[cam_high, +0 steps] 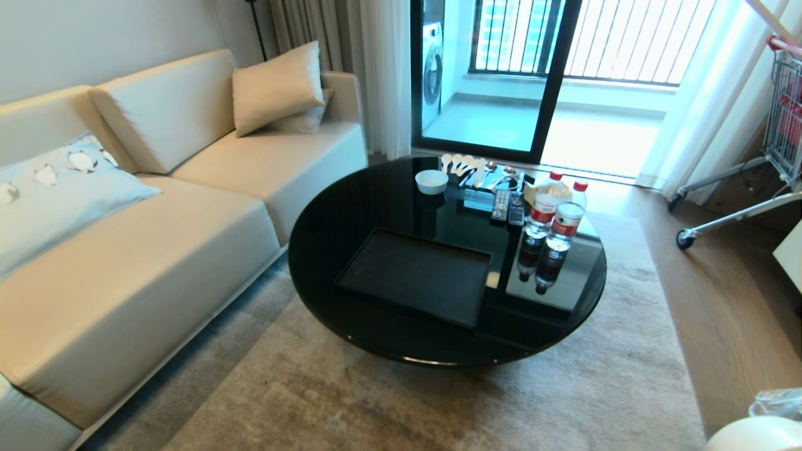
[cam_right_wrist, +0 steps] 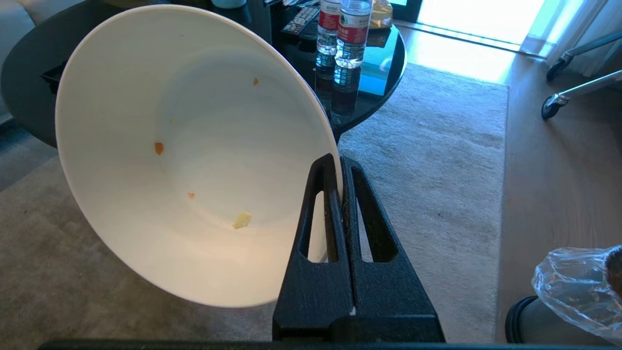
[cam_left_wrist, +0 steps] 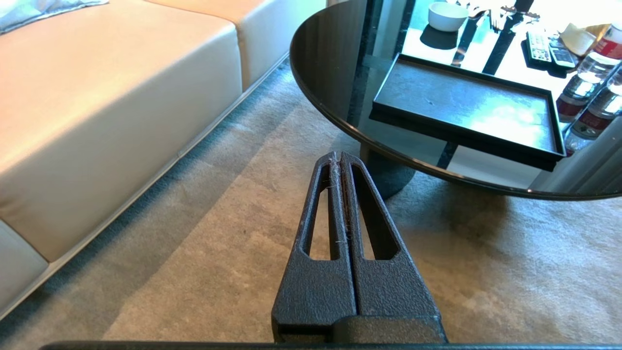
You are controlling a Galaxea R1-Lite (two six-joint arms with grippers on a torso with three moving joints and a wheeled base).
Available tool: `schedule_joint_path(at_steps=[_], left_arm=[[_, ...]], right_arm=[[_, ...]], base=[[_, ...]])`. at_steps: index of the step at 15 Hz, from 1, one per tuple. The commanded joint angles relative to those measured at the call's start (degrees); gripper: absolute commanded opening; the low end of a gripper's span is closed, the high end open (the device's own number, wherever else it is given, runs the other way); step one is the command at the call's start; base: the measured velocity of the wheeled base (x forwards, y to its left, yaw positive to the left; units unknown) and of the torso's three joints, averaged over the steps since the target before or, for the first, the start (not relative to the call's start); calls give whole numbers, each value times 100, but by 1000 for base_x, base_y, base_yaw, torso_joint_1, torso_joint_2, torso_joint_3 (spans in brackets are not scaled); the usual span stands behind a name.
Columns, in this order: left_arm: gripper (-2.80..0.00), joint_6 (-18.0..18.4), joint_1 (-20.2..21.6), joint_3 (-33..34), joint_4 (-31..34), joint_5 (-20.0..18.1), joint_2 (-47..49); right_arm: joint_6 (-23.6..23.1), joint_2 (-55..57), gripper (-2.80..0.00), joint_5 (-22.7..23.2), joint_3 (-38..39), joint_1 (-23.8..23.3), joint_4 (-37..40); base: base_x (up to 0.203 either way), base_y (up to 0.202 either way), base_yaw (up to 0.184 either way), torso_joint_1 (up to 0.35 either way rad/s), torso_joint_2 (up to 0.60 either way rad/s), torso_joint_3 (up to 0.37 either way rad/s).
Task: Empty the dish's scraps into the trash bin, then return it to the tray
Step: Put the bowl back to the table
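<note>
Now, risk for the return: the dish (cam_right_wrist: 194,155) is pinched only at its rim, so it can swing or slip when it is carried over the glossy tabletop (cam_high: 351,219) and strike the tray (cam_high: 416,275) edge.
Left gripper (cam_left_wrist: 340,158): fingers pressed together, holding nothing, hanging above the carpet beside the table.
Tray: lies on the near part of the tabletop, bare inside (free for the dish).
Bottles (cam_high: 554,219): stand just beside the tray on its right; a wide swing of the dish can knock them, I think.
Right gripper (cam_right_wrist: 339,160): closed on the dish rim, one finger inside and one outside; the dish is tilted on its side, above the carpet, apart from the table.
Scraps (cam_right_wrist: 241,219): only some small bits cling inside, they can fall on the carpet.
Trash bin (cam_right_wrist: 578,291): near the right gripper, on the floor.
</note>
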Motion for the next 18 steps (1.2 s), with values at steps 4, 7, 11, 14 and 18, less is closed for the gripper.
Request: schedule_joint_path(at_steps=[4, 7, 11, 14, 18], left_arm=[[-280, -4, 0, 0, -5, 3, -2], [-280, -7, 0, 0, -5, 3, -2], [-280, -7, 0, 0, -5, 3, -2], [-280, -7, 0, 0, -5, 3, -2], [-280, -7, 0, 0, -5, 3, -2]], right_arm=[[-6, 7, -280, 3, 0, -1, -1], [-6, 7, -280, 3, 0, -1, -1], [-6, 7, -280, 3, 0, -1, -1], [-6, 7, -280, 3, 0, -1, -1], [-6, 7, -280, 3, 0, -1, -1]], base=[[157, 0, -1, 1, 3, 4], [187, 0, 1, 2, 3, 4], [187, 0, 1, 7, 3, 2], [188, 0, 1, 4, 0, 3], [58, 0, 1, 5, 2, 0]])
